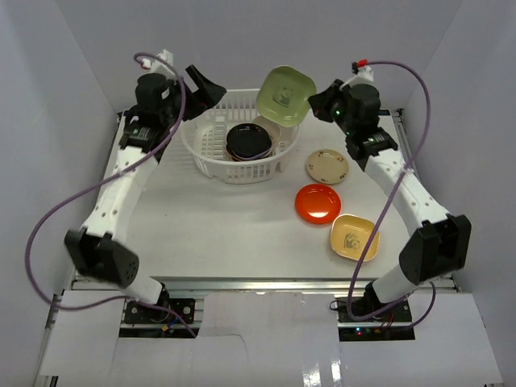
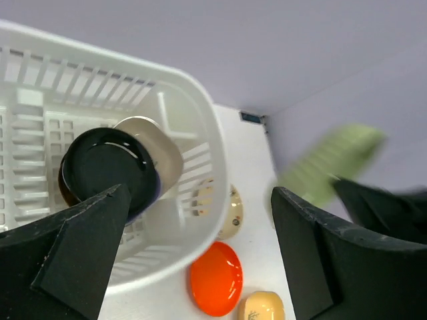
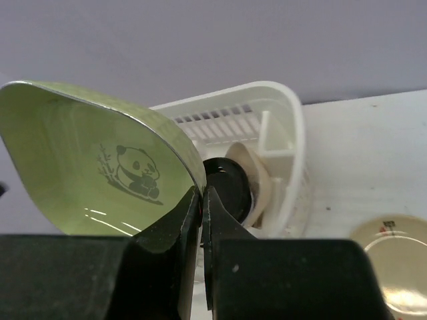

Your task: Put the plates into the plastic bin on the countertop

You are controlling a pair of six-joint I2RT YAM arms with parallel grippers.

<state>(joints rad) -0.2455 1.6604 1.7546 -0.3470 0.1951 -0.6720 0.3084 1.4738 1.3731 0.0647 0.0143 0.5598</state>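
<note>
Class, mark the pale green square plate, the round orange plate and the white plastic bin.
pale green square plate [image 3: 93,160]: right wrist view, inner face.
round orange plate [image 1: 317,202]: top external view, its centre.
white plastic bin [image 1: 242,172]: top external view, near wall.

Glossy black plate [image 1: 247,142], white plastic bin [image 1: 211,153].

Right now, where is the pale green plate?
Top view: the pale green plate is pinched by the right gripper, raised over the far right corner of the white bin.

The countertop [image 1: 218,230] carries the plastic bin [image 1: 242,172] and, to its right, a beige plate [image 1: 326,166], an orange plate [image 1: 318,202] and a yellow plate [image 1: 354,237].
</note>
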